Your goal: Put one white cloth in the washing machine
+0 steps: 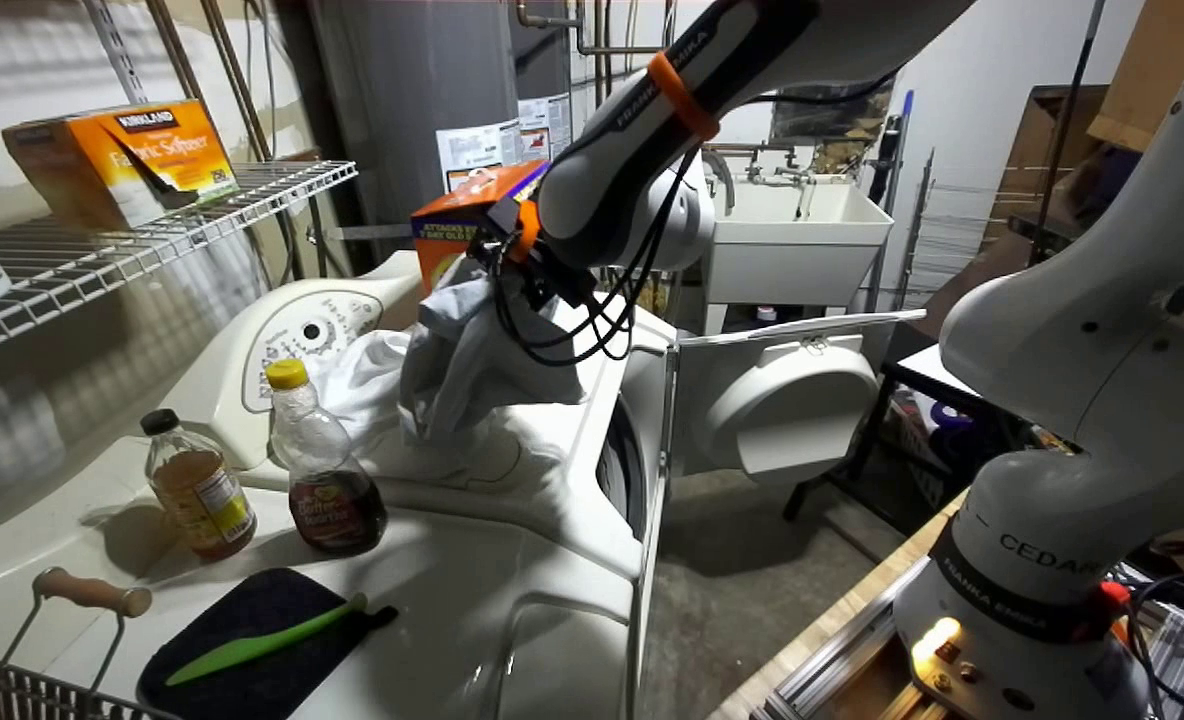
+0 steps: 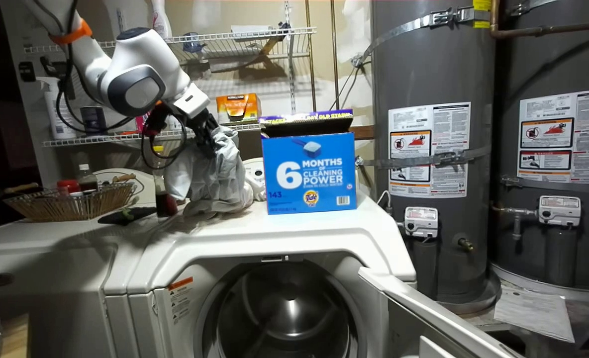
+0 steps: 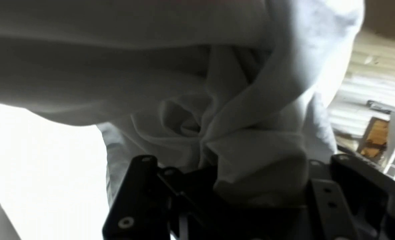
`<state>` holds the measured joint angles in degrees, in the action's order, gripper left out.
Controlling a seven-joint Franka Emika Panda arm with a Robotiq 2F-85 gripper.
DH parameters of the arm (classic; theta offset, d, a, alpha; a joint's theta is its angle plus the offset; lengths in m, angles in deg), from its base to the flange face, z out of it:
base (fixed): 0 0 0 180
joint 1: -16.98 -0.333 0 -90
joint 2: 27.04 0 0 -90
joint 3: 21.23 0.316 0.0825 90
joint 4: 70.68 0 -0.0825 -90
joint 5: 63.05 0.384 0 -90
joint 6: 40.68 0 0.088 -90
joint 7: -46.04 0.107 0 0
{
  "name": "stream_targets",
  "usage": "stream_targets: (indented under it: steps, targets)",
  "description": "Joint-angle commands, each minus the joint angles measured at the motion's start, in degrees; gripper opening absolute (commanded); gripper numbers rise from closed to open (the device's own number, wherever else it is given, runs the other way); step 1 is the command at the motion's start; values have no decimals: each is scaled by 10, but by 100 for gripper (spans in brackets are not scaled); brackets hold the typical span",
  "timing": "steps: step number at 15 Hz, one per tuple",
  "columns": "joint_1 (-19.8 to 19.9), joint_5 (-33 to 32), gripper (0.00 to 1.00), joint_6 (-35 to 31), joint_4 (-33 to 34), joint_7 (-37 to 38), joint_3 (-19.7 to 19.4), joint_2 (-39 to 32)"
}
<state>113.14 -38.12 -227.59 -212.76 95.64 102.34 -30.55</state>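
In an exterior view, a black, two-fingered gripper (image 2: 211, 141) on a white robot arm (image 2: 145, 54) clenches a soft, greyish-white fabric cloth (image 2: 220, 174) over the top of a glossy white, round-edged washing machine (image 2: 274, 236), beside a blue cardboard detergent box (image 2: 309, 174). Below, the round metal drum (image 2: 284, 308) faces forward, awaiting its load.

In an exterior view, the machine's grey-white porthole door (image 1: 802, 420) stands wide open, and the cloth drapes in folds near a crumpled, whiter fabric (image 1: 362, 370); whether the two are separate pieces, or whether the lower folds touch the machine, is hard to tell.

In the wrist view, cloth bunches between the gripper's black fingers (image 3: 135, 190). The step in hand looks to be the transfer to the drum, the cloth gripped but not yet loaded. The next move likely calls for lifting the folds clear, coming out past the front edge beside the open door, then lowering and pushing the bundle into the drum before letting go.
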Motion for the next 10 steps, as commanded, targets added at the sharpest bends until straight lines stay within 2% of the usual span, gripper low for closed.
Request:
stream_targets:
  steps: [1,4,10]
  targets:
    - [62,38,0,-54,-38,36,32,48]
    - [59,127,0,-114,-80,11,18,67]
    - [11,405,0,-250,-167,-74,16,64]
